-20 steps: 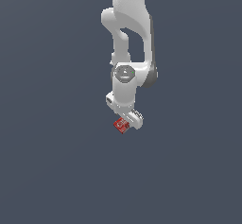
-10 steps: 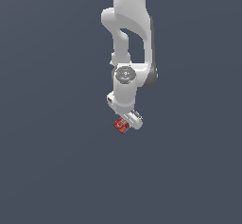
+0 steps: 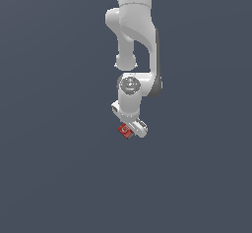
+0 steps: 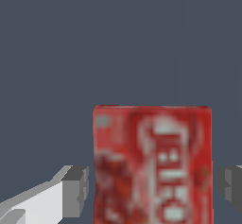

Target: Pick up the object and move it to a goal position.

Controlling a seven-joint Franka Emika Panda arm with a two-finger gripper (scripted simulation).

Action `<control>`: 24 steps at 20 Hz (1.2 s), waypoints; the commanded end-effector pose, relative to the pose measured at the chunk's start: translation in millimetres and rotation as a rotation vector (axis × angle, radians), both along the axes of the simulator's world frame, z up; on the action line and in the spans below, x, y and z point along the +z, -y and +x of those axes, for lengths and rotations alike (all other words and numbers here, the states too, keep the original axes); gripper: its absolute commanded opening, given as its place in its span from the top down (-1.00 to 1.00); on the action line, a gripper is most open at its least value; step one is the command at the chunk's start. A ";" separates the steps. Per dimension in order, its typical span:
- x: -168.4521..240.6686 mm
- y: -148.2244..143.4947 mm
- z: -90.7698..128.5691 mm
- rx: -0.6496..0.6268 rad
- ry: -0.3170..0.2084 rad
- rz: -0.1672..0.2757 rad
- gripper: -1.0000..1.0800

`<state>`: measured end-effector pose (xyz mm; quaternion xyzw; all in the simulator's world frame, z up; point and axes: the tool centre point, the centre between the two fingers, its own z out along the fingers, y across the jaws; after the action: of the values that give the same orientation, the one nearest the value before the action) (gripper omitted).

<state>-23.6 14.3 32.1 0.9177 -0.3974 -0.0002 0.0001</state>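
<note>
Wrist view, nearest first: the red box [image 4: 152, 164] fills the lower middle of the frame, sitting between the two gripper fingers [image 4: 75, 190]. One grey pad shows at lower left, the other at the lower right edge. A thin dark gap is visible between each pad and the box's side, so the fingers stand apart and bracket the box rather than clamping it (contact cannot be ruled out at this resolution). The box's label lettering runs toward the camera, so its long axis appears to lie along the approach line, with the narrow width across the jaws.

Exterior view, farther out: the gripper [image 3: 135, 129] hangs low-centre in the frame, below the white arm [image 3: 133, 35]. The box [image 3: 126, 131] peeks out just to the exterior view's left of the fingertips, touching or nearly so.

Judgement: box already centred; next move is closing across its narrow width, then lifting.
</note>
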 end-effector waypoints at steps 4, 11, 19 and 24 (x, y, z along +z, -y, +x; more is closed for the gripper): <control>-15.9 -0.2 0.5 -0.001 0.000 0.000 -0.92; -16.9 -0.2 0.8 -0.001 0.000 0.000 1.00; -15.2 -1.2 0.6 0.000 0.002 0.000 1.00; -7.6 -8.0 -5.6 0.000 0.002 0.000 1.00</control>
<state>-27.2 19.4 21.5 0.9174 -0.3979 0.0001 -0.0002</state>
